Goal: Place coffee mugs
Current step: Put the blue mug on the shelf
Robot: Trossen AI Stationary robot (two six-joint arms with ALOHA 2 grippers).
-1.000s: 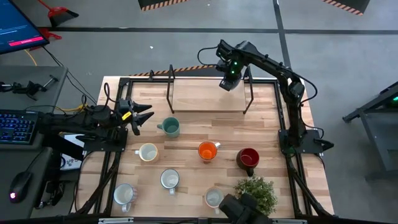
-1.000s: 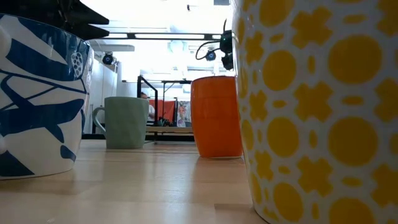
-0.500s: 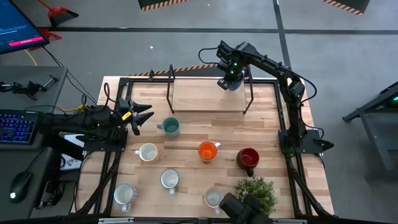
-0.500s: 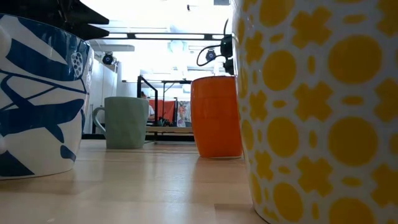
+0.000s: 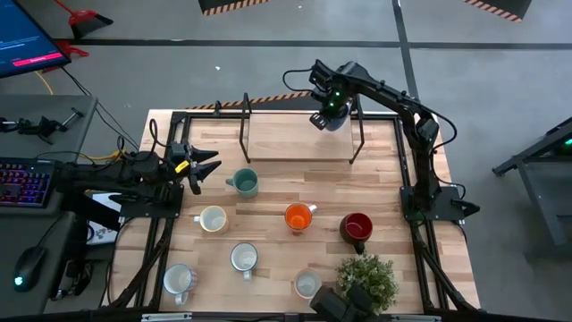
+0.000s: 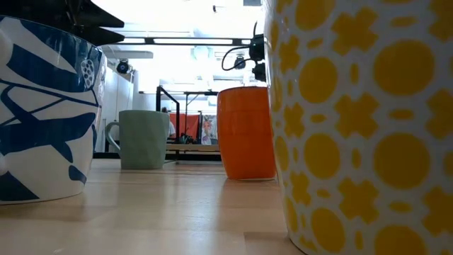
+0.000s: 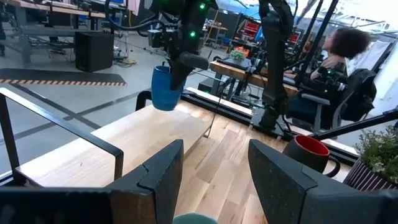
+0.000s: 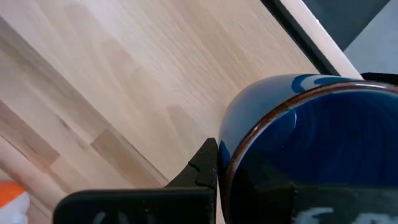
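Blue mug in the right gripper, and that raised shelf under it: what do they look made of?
The blue mug looks like glazed ceramic: glossy deep blue with a thin brownish rim where the glaze thins, though glossy enamel can't be excluded. The right gripper is shut on its wall. The shelf looks like pale, matte wood, with visible plank seams and grain, on thin dark legs, probably metal.

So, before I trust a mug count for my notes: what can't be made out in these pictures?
- Blue mug: high view, right gripper covers it.
- Mug by the plant: high view, camera housing overlaps it.
- Yellow-patterned mug: low view, edges cut it off.
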